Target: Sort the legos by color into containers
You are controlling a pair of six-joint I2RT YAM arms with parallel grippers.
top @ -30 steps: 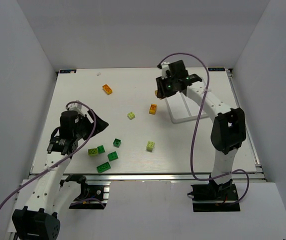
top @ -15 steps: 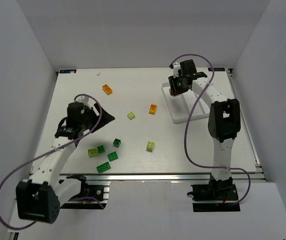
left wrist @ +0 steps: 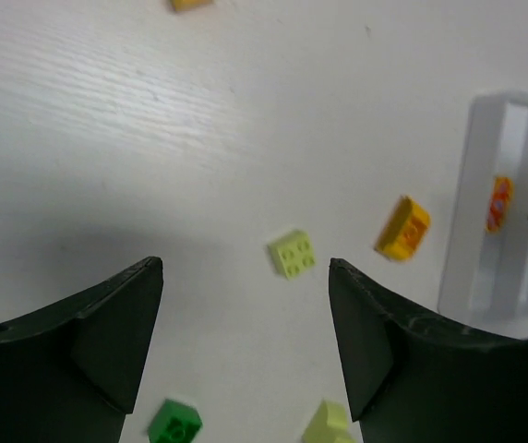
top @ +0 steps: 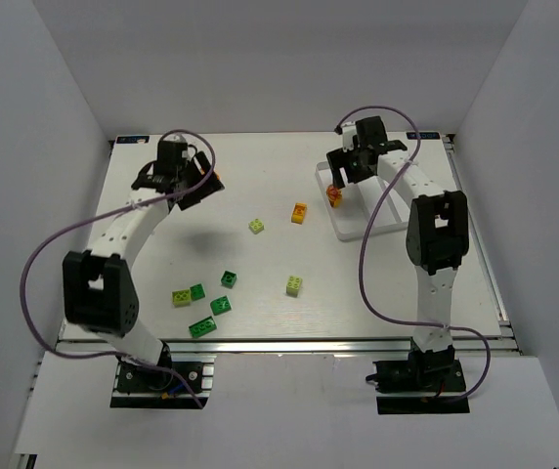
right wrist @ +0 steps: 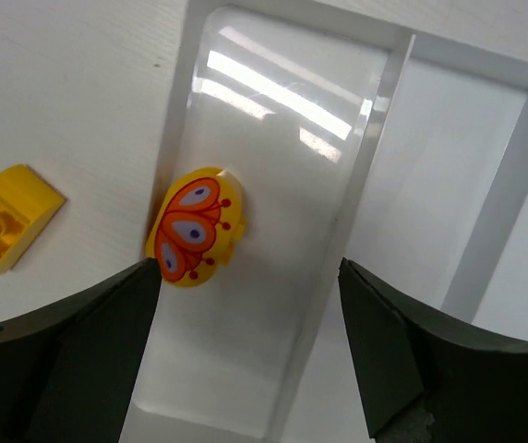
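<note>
1. The white tray [top: 363, 220] lies at the far right of the table [top: 162, 254]. Low ridges split it into 3 long compartments.
2. The compartment nearest the table's middle [right wrist: 246, 120] holds 1 yellow brick, the butterfly brick [right wrist: 193, 228]. It rests against that compartment's outer wall, about midway along it.
3. The right gripper [right wrist: 246, 277] hangs over this compartment with its 2 fingers spread wide. Nothing is between them, and they are clear of the butterfly brick below.
4. A 2nd yellow brick [right wrist: 10, 229] lies on the table just outside the tray's outer wall.
5. The left gripper [left wrist: 246, 272] is over the far left of the table, its fingers also spread and pinching nothing.
6. A 3rd yellow piece [left wrist: 190, 4] shows at the top edge of the left wrist view.
7. A pale yellow-green brick [top: 257, 226] sits near mid-table, and another [top: 294, 285] lies nearer the front.
8. Toward the near left edge lie 4 dark green bricks [top: 220, 305] and 1 more pale one [top: 181, 297], loosely grouped.
9. The brick in the tray carries a printed butterfly with red-orange wings and pale spots.
10. There are 2 small blue labels [top: 128, 140] at the table's far corners, too small to read.
</note>
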